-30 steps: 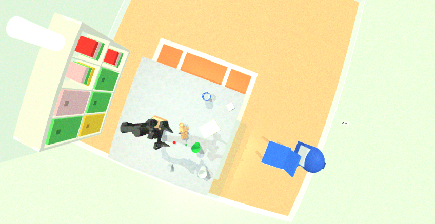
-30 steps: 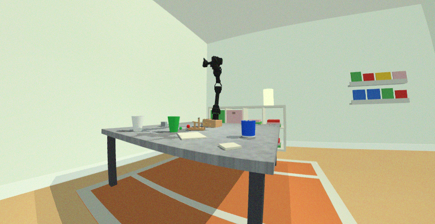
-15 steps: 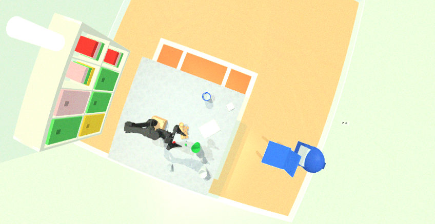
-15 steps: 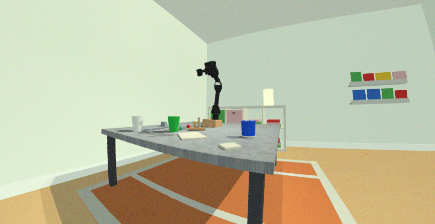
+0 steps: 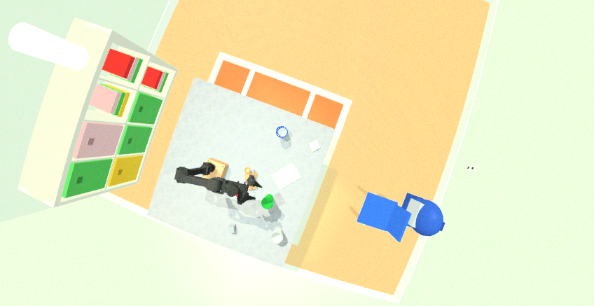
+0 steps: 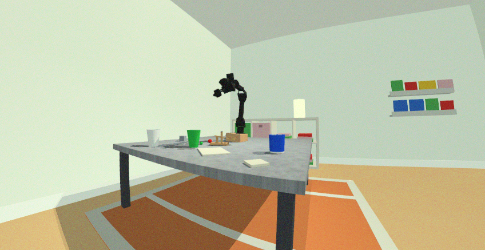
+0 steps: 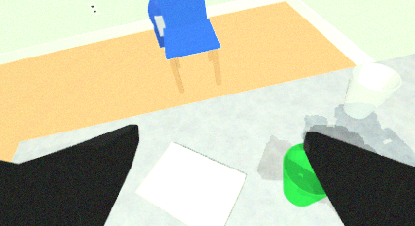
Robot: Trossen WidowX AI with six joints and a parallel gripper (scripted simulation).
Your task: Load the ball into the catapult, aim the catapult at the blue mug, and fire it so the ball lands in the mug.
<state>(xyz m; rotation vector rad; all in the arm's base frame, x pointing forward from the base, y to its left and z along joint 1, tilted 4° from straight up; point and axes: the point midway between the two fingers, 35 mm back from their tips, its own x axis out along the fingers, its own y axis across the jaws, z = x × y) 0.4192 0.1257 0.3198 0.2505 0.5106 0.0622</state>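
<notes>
My gripper (image 5: pixel 257 192) (image 6: pixel 217 92) (image 7: pixel 223 135) is open and empty, high above the table, overlapping part of the catapult in the top view. The wooden catapult (image 5: pixel 250 173) (image 6: pixel 218 144) stands in front of the arm's base. A red ball (image 5: pixel 237 195) (image 6: pixel 210 141) lies on the table beside the catapult, mostly hidden under the arm in the top view. A smaller green ball (image 6: pixel 201 143) lies between it and the green cup. The blue mug (image 5: pixel 277 129) (image 6: pixel 276 143) stands upright, away from the catapult. The wrist view shows no ball, catapult or blue mug.
A green cup (image 5: pixel 267 201) (image 6: pixel 193 138) (image 7: pixel 296 187), a white cup (image 5: pixel 277 236) (image 6: pixel 152 138) (image 7: pixel 367 92) and a grey cube (image 5: pixel 232 228) (image 6: pixel 182 138) stand on the table. A large white pad (image 5: pixel 286 176) (image 6: pixel 213 151) (image 7: pixel 192 182) and a small one (image 5: pixel 314 145) (image 6: pixel 257 162) lie flat.
</notes>
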